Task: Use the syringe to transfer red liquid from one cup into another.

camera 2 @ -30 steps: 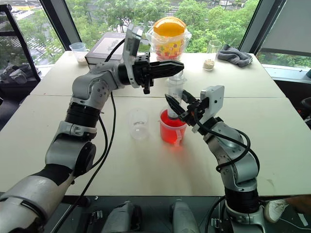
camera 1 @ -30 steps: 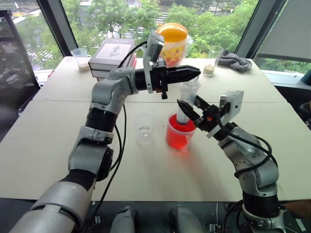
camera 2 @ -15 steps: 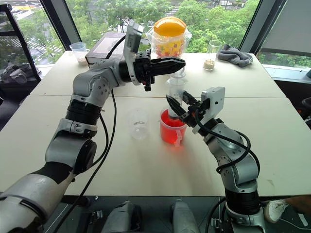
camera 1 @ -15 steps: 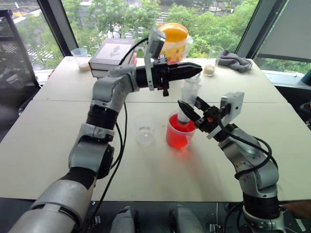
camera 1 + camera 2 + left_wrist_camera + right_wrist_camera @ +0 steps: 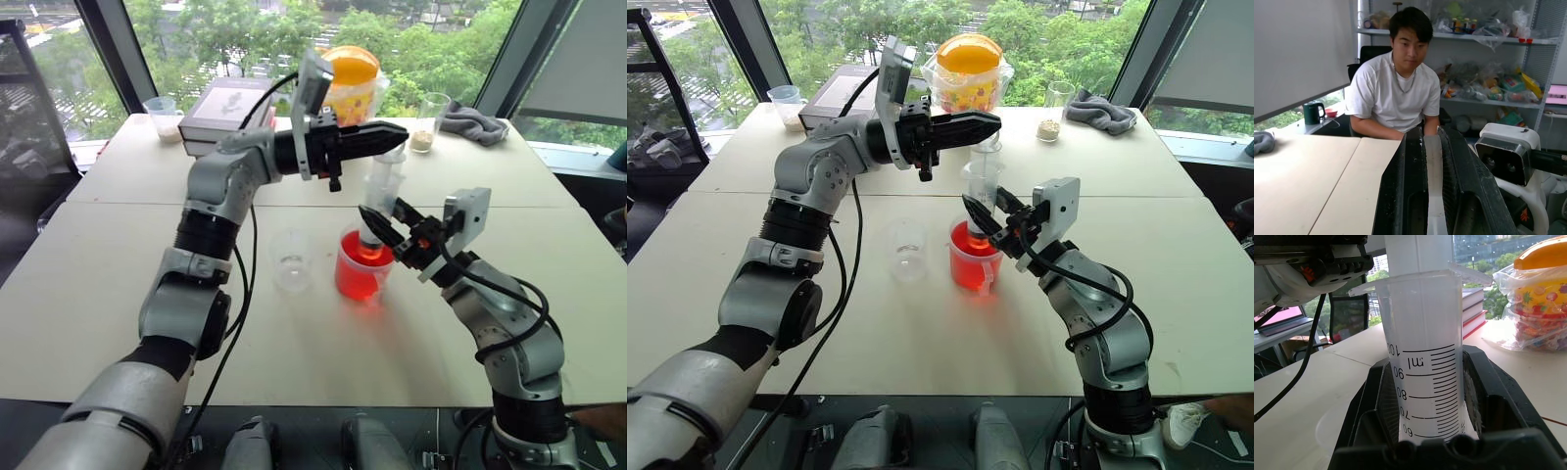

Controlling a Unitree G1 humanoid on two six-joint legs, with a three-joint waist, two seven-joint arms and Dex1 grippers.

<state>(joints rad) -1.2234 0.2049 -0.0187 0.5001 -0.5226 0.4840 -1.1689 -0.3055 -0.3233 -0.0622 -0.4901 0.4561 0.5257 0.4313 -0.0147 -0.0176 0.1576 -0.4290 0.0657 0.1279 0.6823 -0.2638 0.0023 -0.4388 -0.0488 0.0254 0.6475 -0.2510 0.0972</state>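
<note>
Pincers first: the right gripper [image 5: 988, 217] is clamped on the barrel of the syringe [image 5: 980, 191], its black fingers [image 5: 1488, 396] hugging the clear tube just below the upper graduation marks. Above it, the left gripper [image 5: 982, 124] reaches across from the robot's left, pressed together on the white plunger [image 5: 1434, 186] where it stands out of the barrel's top. So it's a two-handed hold — one arm steadying the tube, the other set to work the plunger.

Move outward and the syringe stands roughly upright with its lower end down inside the red cup [image 5: 362, 276], which glows bright with red liquid [image 5: 972, 266]. The part of the barrel visible in the right wrist view looks empty, so I'd judge the draw has barely begun, if at all. Just beside the red cup, on the robot's left, waits the small clear cup [image 5: 292, 260], apparently empty. Further back sit books [image 5: 227, 110], a yellow-lidded jar [image 5: 348, 83] and a grey cloth [image 5: 472, 123] (none of it in play).

The dangers? If the plunger hand pulls off-axis, the barrel could slip in the right grip or tip the cup — red spill across the table [image 5: 118, 294]. Lift the tip clear too early and it sucks air; rush the swing to the small cup and it drips.
</note>
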